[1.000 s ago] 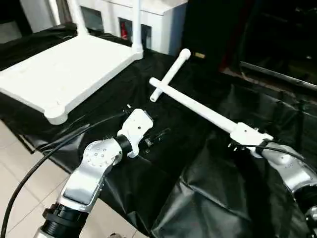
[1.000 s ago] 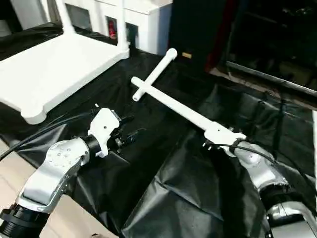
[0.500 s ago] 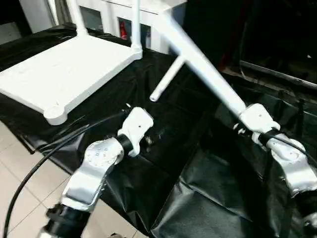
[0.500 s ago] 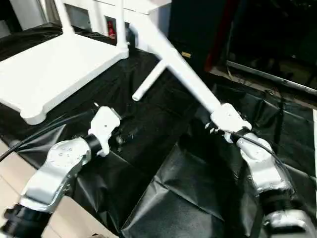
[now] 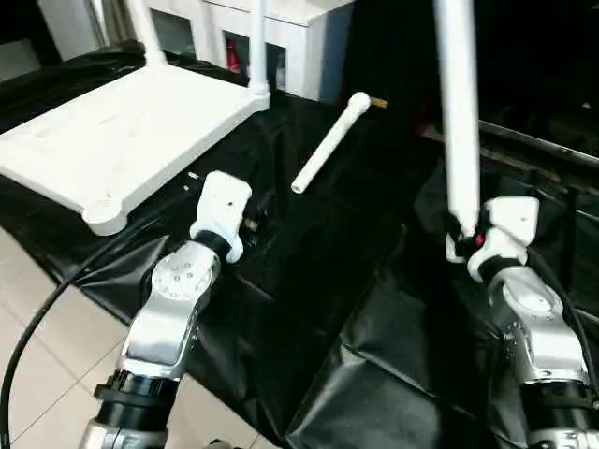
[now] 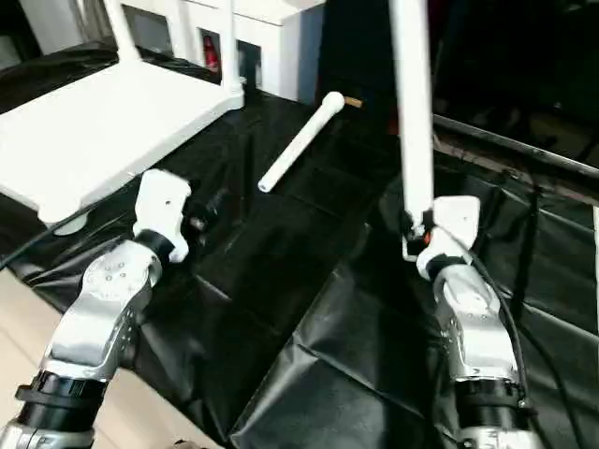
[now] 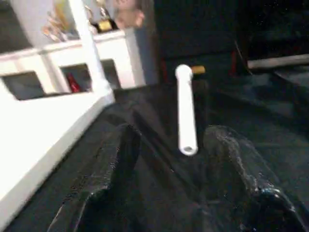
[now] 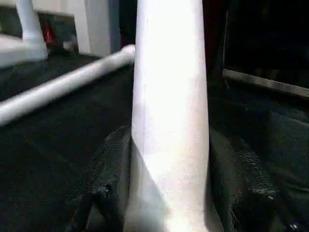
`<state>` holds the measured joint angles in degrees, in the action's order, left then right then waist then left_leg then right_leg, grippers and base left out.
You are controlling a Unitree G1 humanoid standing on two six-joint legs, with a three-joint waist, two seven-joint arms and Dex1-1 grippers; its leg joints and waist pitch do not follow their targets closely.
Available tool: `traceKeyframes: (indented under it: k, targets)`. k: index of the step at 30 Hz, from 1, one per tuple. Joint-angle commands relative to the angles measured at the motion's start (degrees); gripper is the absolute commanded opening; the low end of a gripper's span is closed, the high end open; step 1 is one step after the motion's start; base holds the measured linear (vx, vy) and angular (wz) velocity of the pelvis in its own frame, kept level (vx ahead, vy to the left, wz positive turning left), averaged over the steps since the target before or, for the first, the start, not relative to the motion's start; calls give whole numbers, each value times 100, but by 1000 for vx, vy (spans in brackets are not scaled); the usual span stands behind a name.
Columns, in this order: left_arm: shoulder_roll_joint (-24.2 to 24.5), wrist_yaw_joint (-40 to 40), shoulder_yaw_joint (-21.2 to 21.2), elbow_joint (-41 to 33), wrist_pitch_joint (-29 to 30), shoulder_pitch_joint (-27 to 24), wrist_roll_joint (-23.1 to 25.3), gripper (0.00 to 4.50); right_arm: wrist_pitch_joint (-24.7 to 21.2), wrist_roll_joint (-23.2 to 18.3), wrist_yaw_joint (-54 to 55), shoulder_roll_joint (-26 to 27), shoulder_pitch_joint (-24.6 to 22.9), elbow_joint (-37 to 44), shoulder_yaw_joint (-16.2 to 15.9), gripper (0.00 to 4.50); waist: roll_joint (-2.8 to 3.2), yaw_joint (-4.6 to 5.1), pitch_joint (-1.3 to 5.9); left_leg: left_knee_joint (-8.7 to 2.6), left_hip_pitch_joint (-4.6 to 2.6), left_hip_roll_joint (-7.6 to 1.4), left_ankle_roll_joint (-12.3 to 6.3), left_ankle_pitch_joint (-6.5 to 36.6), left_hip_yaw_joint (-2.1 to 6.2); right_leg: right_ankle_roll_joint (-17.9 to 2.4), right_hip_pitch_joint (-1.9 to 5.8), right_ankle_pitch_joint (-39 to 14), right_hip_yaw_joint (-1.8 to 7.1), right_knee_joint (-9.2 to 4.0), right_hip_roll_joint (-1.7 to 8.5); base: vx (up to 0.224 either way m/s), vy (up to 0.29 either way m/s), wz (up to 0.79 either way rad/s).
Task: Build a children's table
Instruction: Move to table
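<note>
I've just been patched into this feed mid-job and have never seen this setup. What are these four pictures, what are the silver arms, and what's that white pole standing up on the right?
The silver arms belong to a humanoid robot. Two pictures come from a stereo camera on its head, looking down over both forearms; the other two come from cameras on each wrist, looking along that gripper's black fingers.

A black sheet covers the work surface. On it the white table top lies upside down with two legs already standing in its far corner sockets, and one loose leg lies beside it.

The right gripper holds another leg almost upright, its fingers closed around it. The left gripper is open, holds nothing, and faces the loose leg.
</note>
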<state>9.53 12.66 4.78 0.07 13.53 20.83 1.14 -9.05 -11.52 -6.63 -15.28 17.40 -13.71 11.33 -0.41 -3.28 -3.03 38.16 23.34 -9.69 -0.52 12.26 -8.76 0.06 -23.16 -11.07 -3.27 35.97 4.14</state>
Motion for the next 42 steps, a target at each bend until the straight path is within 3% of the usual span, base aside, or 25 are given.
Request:
traceKeyframes:
  k: [1,3,4,8,10,11,13,14,15,16,18,19,20,21,22,25,27,28,30,33,35,36,38,39,42]
  targets:
    - [30,-86,-85,31,-40,38,94,264,-230,-144,73,137,-16,309,84,193,-83,-174,362,198,298,-288,-592,452,400,-1297,526,-2530,992,-909,1545,3,136,-5]
    - [23,-105,-92,42,-50,51,100,264,-327,-186,84,160,-25,379,88,193,-18,-161,376,-194,109,-185,-872,148,297,-1429,362,-2042,636,-752,943,-20,238,0]
    - [23,-117,-97,43,-52,63,100,264,-395,-230,87,187,-33,435,84,193,86,158,361,-543,-705,-235,-880,519,-118,-981,-267,-1653,276,-428,63,-40,234,1]
    - [44,-134,-126,31,-48,89,81,264,-569,-262,114,270,-68,598,28,193,-36,203,309,-936,-832,-492,40,2343,-974,-553,-505,-1237,-267,22,65,-29,239,-35]
    - [69,-82,-117,-38,-44,52,43,264,-739,-286,149,306,-91,715,-14,193,-187,221,299,-407,-1010,-266,361,3087,-1119,-498,-735,-2231,142,-581,336,-23,198,-36]
    - [69,-82,-117,-38,-44,52,43,264,-739,-286,149,306,-91,715,-14,193,-202,39,317,248,-728,-201,86,3029,-622,-420,-285,-2992,1121,-1093,1270,26,315,-58]
    - [81,-64,-120,-58,-55,34,35,264,-814,-290,164,320,-96,764,-40,193,-204,-20,288,461,-90,-160,1,1894,222,-485,266,-4388,1489,-1202,1621,50,399,-91]
    - [81,-82,-130,-61,-54,26,43,264,-864,-276,158,328,-94,780,-50,193,-142,184,277,-76,-198,-58,-57,1760,282,-362,32,-4235,1147,-992,889,3,306,-83]
    - [83,-94,-136,-64,-50,21,50,264,-886,-272,155,335,-92,787,-54,193,47,581,245,-849,-545,-108,-195,2484,-26,-146,-550,-2870,197,-91,-112,-50,292,-62]
    - [84,-100,-139,-66,-47,18,54,264,-898,-269,154,338,-91,790,-56,193,152,634,327,-1112,-517,-263,-18,1801,-164,-224,-519,-1294,-308,886,-69,-50,292,-62]
    - [93,-120,-152,-73,-35,-9,68,264,-962,-249,141,355,-86,799,-81,193,102,664,278,-1058,-632,-309,561,485,-361,-421,-565,-572,-520,784,22,-35,256,-64]
    - [93,-120,-152,-73,-35,-9,68,264,-962,-249,141,355,-86,799,-81,193,-6,746,348,-1089,-858,-275,1461,-391,-603,-601,-422,-124,-709,639,75,-23,230,-71]
    - [93,-120,-152,-73,-35,-9,68,264,-962,-249,141,355,-86,799,-81,193,-235,606,484,-770,-932,-164,2753,-308,-966,-1125,-59,-330,-391,207,627,58,193,-80]
    - [87,-121,-171,-92,-22,-49,86,264,-1021,-246,110,361,-75,800,-137,193,-611,78,639,460,-229,-45,1379,1364,-37,-1256,369,-938,956,-521,1866,92,108,-98]
    - [86,-124,-174,-104,-15,-62,91,264,-1030,-246,94,364,-67,798,-158,193,-508,286,571,850,373,614,747,1050,500,-1112,857,-168,810,-538,1311,92,108,-98]
    - [96,-158,-190,-184,43,-124,97,264,-1099,-291,-55,387,-9,800,-259,193,-467,95,408,659,98,451,821,685,639,-1852,534,-456,694,-762,1004,-22,191,-70]
    - [116,-181,-195,-225,68,-159,101,264,-1103,-291,-222,385,11,804,-369,193,-182,102,410,-279,-32,175,128,-600,656,-1586,376,-1597,250,-829,672,-76,309,-31]
    - [119,-185,-199,-233,71,-171,102,264,-1098,-278,-256,383,9,806,-404,193,171,362,320,-871,-253,-19,-801,399,724,-1000,21,-2177,-73,-312,-77,-78,352,-21]
    - [113,-176,-221,-247,78,-199,118,264,-1077,-243,-286,400,3,807,-478,193,163,541,343,-965,-539,-207,-1922,672,762,-577,-211,-1305,-316,640,-194,-61,329,0]
    - [116,-184,-227,-264,95,-208,128,264,-1065,-213,-298,445,14,786,-503,193,53,481,333,-899,-704,-338,-2688,84,797,-285,-332,-978,-309,646,-40,-80,252,-2]
    - [128,-187,-232,-269,108,-202,127,264,-1050,-184,-290,478,27,763,-528,193,-448,225,421,-603,-179,-7,-1503,1023,379,275,215,-1134,464,-263,913,-110,200,-7]
    - [130,-188,-232,-273,114,-202,127,264,-1049,-178,-287,487,29,757,-533,193,-438,9,454,634,245,178,-485,1262,618,263,391,-1578,1248,-769,1883,-106,202,-11]
    - [156,-195,-223,-278,133,-197,123,264,-1042,-161,-277,543,47,720,-564,193,-324,27,296,847,502,269,537,992,814,-261,533,-1736,828,-753,1585,-101,207,-16]
    - [158,-195,-224,-277,134,-195,122,264,-1041,-158,-273,549,48,715,-573,193,-321,11,282,771,349,271,664,1003,775,-643,485,-1755,718,-786,1444,-102,252,-13]
    - [157,-174,-235,-263,141,-176,130,264,-1043,-159,-245,573,50,714,-618,193,28,41,351,-474,-154,49,-394,111,604,-1403,456,-2099,300,-740,615,-86,317,1]
